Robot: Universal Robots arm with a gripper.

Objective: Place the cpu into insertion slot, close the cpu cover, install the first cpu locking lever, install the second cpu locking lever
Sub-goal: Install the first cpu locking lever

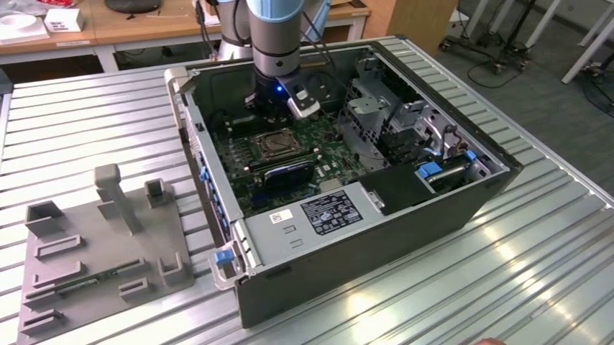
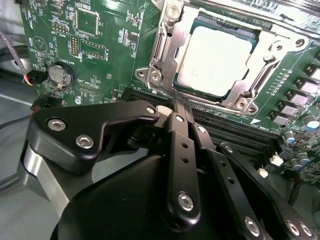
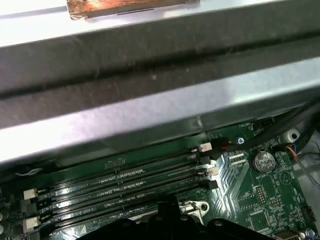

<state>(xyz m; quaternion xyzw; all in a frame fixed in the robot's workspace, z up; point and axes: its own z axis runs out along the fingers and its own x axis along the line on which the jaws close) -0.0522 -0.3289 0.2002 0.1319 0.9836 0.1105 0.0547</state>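
The small square cpu with a pale silvery-tan metal top point(image 2: 214, 59) lies flat in its socket on the green motherboard point(image 2: 107, 37), just above the middle of the exterior view. The cpu cover, a thin square metal frame with an open centre point(image 2: 163, 47), lies down around the chip's edges. In the second wrist view the black gripper point(image 2: 176, 106) hangs just beside the socket's near edge. Its fingers are drawn together at a narrow tip, with nothing visibly held between them. Long black memory slots point(image 3: 125, 185) run alongside the socket, and a round silver coin battery point(image 2: 61, 75) sits further off. The board lies inside an open black computer case point(image 1: 384, 237) on a ribbed aluminium table point(image 1: 537, 287). A grey moulded fixture tray point(image 1: 96, 248) rests at the exterior view's lower left.
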